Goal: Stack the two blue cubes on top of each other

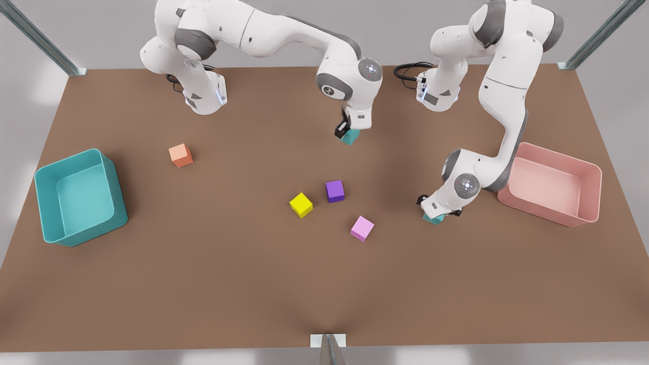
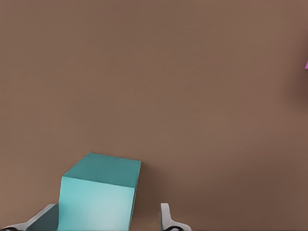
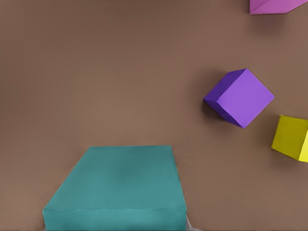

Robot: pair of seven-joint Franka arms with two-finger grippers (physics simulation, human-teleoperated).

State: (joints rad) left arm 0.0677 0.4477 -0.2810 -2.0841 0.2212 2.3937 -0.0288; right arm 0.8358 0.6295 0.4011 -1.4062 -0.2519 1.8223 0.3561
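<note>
One blue cube (image 1: 350, 136) is under the right gripper (image 1: 346, 130) at the table's far middle. In the right wrist view this cube (image 3: 120, 187) looms large, and a fingertip (image 3: 188, 225) presses against its edge, so the gripper is shut on it. The other blue cube (image 1: 434, 219) rests on the table at the front view's right. The left gripper (image 1: 436, 212) is low over it. In the left wrist view the open left gripper (image 2: 103, 219) straddles this cube (image 2: 98, 197), with a gap between one finger (image 2: 165, 217) and the cube's side.
Purple (image 1: 334, 190), yellow (image 1: 301, 205) and pink (image 1: 362, 228) cubes lie mid-table between the arms. An orange cube (image 1: 181, 155) sits farther toward the front view's left. A teal bin (image 1: 119, 198) stands at that left edge, and a pink bin (image 1: 545, 212) is beside the left arm.
</note>
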